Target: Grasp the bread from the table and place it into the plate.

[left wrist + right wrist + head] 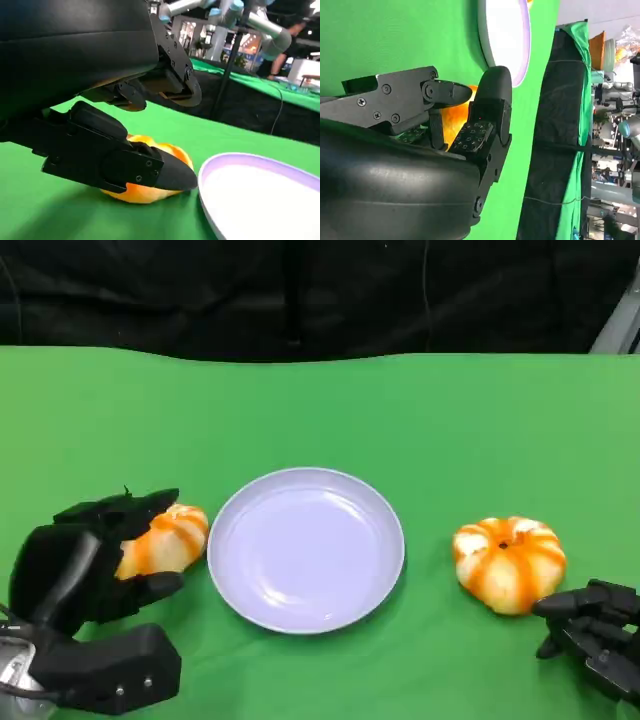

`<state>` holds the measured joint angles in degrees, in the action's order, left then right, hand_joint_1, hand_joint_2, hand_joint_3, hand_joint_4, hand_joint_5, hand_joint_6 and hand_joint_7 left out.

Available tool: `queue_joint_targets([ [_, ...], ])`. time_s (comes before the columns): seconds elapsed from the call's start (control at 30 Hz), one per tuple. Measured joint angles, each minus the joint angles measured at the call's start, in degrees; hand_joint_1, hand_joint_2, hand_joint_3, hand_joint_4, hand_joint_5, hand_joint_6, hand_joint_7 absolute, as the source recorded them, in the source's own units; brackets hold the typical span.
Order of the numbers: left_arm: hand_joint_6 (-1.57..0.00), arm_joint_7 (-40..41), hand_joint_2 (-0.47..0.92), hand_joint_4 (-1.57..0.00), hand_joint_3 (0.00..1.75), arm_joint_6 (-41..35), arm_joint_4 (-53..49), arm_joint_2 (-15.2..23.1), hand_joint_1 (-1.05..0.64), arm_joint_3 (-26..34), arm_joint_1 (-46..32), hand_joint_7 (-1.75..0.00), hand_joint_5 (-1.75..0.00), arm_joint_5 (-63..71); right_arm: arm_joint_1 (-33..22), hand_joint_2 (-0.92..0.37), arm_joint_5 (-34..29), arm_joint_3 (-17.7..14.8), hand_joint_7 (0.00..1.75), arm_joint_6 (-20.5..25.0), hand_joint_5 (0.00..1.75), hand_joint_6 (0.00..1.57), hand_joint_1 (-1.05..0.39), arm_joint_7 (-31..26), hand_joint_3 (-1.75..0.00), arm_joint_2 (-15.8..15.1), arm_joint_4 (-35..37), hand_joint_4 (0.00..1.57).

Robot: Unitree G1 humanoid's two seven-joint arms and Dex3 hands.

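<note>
Green cloth covered the counter [400,410]; from the head we saw our left hand [90,555] open around one bread [165,540] beside the plate [305,550], our right hand [595,625] empty, fingers apart, near another bread [508,562]. Left wrist: fingers [125,165] cupped the soft, light bun's sides. Right wrist: fingers [485,115] spread before its bread [455,120].

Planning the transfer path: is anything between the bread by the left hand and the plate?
Nothing visible. The left hand is open around the left bread, which sits right beside the plate rim, with bare green table between them. The other bread lies on the plate's far side, by the right hand.
</note>
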<state>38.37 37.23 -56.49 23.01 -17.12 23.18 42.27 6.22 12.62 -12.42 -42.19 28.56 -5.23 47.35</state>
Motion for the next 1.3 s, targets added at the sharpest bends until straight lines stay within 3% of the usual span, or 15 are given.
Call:
queue_joint_targets([
  [0.87,-0.57,-3.72,0.92,-0.55,0.23,-3.55,-7.35,-1.33,-0.74,-4.8,3.58,0.0,0.0,-2.25,0.0,-0.92,0.14,-0.02,0.56,-0.08,1.32,1.0,0.0,0.1,-0.37,-0.05,-0.04,0.76],
  [0.9,-0.57,-4.15,0.92,-0.55,0.16,-3.93,-7.64,-1.35,-0.58,-4.92,3.77,0.0,0.0,-2.25,-0.01,-0.92,0.15,-0.02,0.56,-0.07,1.32,1.0,-0.01,0.19,-0.37,-0.05,-0.07,0.76],
  [0.97,-0.58,-4.77,0.92,-0.55,0.12,-4.34,-7.86,-1.37,-0.5,-5.2,4.22,0.0,0.0,-2.26,-0.01,-0.92,0.17,-0.04,0.56,-0.07,1.32,1.0,-0.01,0.25,-0.37,-0.05,-0.07,0.76],
  [1.0,-0.58,-4.96,0.89,-0.55,0.08,-4.45,-7.9,-1.4,-0.3,-5.31,4.43,0.0,0.0,-2.26,-0.01,-0.92,0.17,-0.04,0.56,-0.07,1.32,1.0,-0.01,0.26,-0.36,-0.05,-0.07,0.76],
  [1.03,-0.57,-5.13,0.88,-0.54,0.06,-4.48,-7.96,-1.42,-0.21,-5.36,4.58,0.0,0.0,-2.33,-0.01,-0.92,0.17,-0.04,0.56,-0.07,1.32,1.0,-0.02,0.27,-0.36,-0.05,-0.07,0.76],
  [1.1,-0.58,-5.94,0.87,-0.54,0.03,-4.25,-8.18,-1.44,-0.1,-5.37,4.65,0.0,0.0,-3.22,-0.01,-0.92,0.16,-0.04,0.56,-0.08,1.32,1.0,-0.02,0.26,-0.36,-0.05,-0.07,0.77],
  [1.3,-0.57,-6.94,0.89,-0.5,0.02,-4.06,-8.36,-1.42,0.04,-5.66,4.69,0.0,0.0,-4.06,-0.01,-0.92,0.16,-0.04,0.56,-0.08,1.32,1.01,-0.04,0.26,-0.35,-0.06,-0.07,0.77],
])
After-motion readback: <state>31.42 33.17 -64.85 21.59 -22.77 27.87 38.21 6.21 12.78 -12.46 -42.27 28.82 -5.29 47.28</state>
